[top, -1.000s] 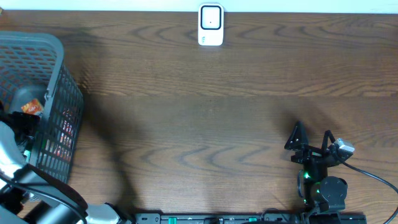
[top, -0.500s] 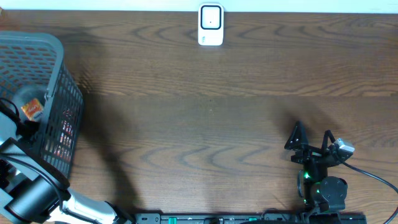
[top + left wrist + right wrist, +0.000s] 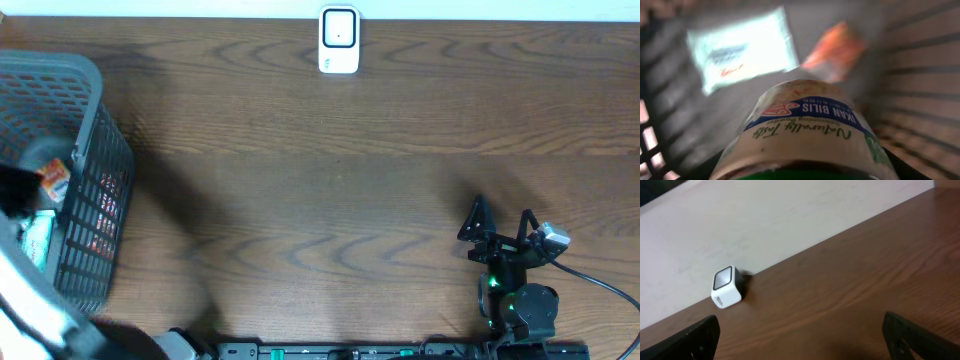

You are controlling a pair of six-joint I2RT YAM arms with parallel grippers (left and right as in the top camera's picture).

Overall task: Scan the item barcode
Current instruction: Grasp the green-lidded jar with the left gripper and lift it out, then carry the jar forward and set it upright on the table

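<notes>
A jar (image 3: 805,135) with a cream "Ikan Bilis" seasoning label and a green lid fills the left wrist view. My left gripper (image 3: 802,167) is shut on the jar, its dark fingers hugging both sides inside the grey basket (image 3: 95,130). From overhead, the left arm is a blur over the basket at the left edge, and the jar is hidden under it. The white barcode scanner (image 3: 339,40) stands at the table's far edge; it shows small in the right wrist view as the scanner (image 3: 727,286). My right gripper (image 3: 500,222) rests open near the front right, with nothing between its fingers.
In the basket lie a white and teal packet (image 3: 740,47) and an orange packet (image 3: 835,50). The basket's mesh walls close in on the left gripper from all sides. Brown wooden table (image 3: 340,180) stretches between basket, scanner and right arm.
My left gripper has narrowed onto the jar, and the left arm has shifted over the basket, blurred now. The right arm has not moved.
</notes>
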